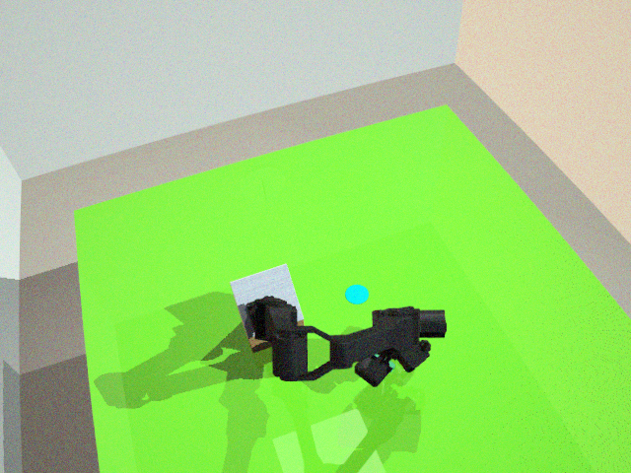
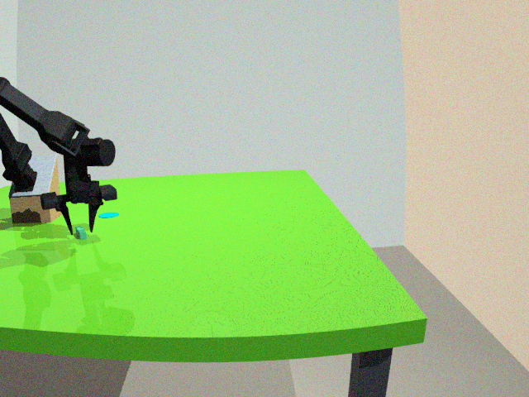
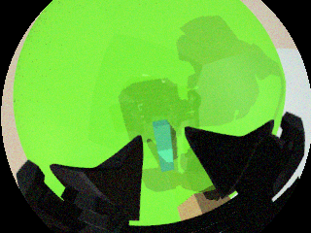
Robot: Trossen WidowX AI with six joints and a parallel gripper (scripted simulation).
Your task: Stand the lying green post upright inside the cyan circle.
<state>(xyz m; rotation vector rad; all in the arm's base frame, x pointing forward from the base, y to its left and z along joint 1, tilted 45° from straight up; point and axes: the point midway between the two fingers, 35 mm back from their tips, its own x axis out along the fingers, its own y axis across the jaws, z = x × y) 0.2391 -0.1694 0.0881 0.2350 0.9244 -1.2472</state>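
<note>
The green post is a small teal-green block lying on its side on the bright green table. In the top view the arm and fingers mostly hide it. My gripper points down, open, with its two fingertips low above the table on either side of the post; a gap shows between each finger and the post in the wrist view. Nothing is held. The cyan circle is a flat disc on the table with nothing on it, a short way from the post; it does not show in the wrist view.
A wooden block with a sloped grey-white top stands under the arm's base; its wooden side shows at the lower edge of the wrist view. The green table carries arm shadows and reflections around the post.
</note>
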